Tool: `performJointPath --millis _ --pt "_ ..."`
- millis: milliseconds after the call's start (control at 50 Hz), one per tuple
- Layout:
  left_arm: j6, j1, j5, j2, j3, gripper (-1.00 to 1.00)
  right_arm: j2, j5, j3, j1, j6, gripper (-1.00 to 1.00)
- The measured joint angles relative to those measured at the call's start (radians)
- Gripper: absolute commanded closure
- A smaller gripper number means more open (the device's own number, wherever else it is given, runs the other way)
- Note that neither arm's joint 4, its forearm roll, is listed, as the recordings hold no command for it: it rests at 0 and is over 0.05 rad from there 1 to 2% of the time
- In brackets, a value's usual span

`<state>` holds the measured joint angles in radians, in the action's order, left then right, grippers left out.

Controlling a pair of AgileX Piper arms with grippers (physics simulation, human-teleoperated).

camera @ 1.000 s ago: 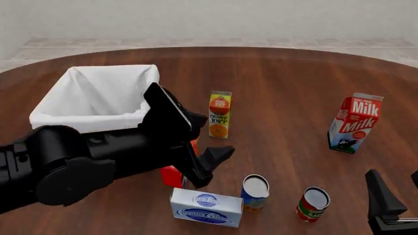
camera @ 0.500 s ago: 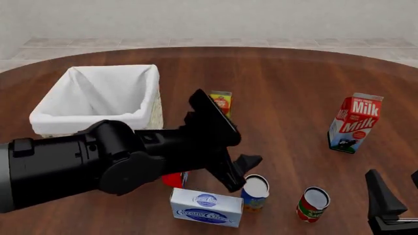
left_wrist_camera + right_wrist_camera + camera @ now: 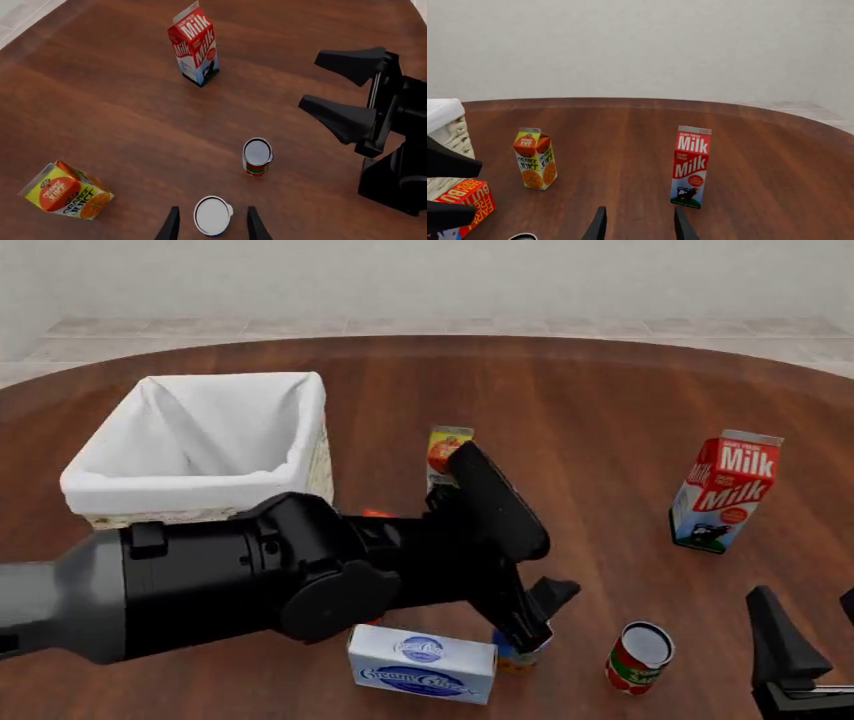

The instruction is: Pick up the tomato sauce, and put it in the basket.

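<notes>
The tomato sauce (image 3: pixel 639 658) stands upright on the desk (image 3: pixel 601 430) at the near edge of the front view, untouched, and serves here as the landmark. Just to its right, nearer the desk edge, the right end effector (image 3: pixel 801 665) shows only as dark fingers with a clear gap between them; in the left wrist view its two fingers (image 3: pixel 347 117) are spread wide with nothing held. Just left of the tomato sauce stands the blue-labelled can (image 3: pixel 514 652), and the left end effector (image 3: pixel 534 615) hangs over it, fingers parted to either side of the can's pale top (image 3: pixel 213 216) in the left wrist view, not closed on it. Further left of the tomato sauce lies a cream cheese box (image 3: pixel 422 663), with a red butter box (image 3: pixel 464 205) behind it, mostly hidden by the left arm. Beyond the tomato sauce and to its right stands the milk carton (image 3: pixel 725 491). Beyond it to the left stands the orange juice carton (image 3: pixel 447 452), partly hidden. Far left and farthest from the tomato sauce sits the basket (image 3: pixel 200 445), well apart.
</notes>
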<state>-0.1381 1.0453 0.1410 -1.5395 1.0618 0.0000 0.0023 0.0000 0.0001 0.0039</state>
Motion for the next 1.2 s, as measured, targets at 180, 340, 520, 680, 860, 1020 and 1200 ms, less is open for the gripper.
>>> performJointPath --millis 180,340,520,680,860,1020,1200 --pt "0.006 0.029 -0.002 -0.049 0.028 -1.00 0.000 0.000 0.000 0.000 0.000 -1.00" --pt "0.007 0.049 -0.008 -0.091 0.051 -1.00 0.000 0.000 0.000 0.000 0.000 -1.00" --pt "0.016 0.066 -0.016 -0.131 0.074 -1.00 0.000 0.000 0.000 0.000 0.000 -1.00" --pt "0.021 0.077 -0.028 -0.169 0.088 -1.00 0.000 0.000 0.000 0.000 0.000 -1.00" --pt "0.023 0.081 -0.031 -0.199 0.107 -1.00 0.000 0.000 0.000 0.000 0.000 -1.00" --pt "0.023 0.082 -0.034 -0.218 0.120 -1.00 0.000 0.000 0.000 0.000 0.000 -1.00" --pt "0.026 0.084 -0.041 -0.239 0.129 -1.00 0.000 0.000 0.000 0.000 0.000 -1.00"
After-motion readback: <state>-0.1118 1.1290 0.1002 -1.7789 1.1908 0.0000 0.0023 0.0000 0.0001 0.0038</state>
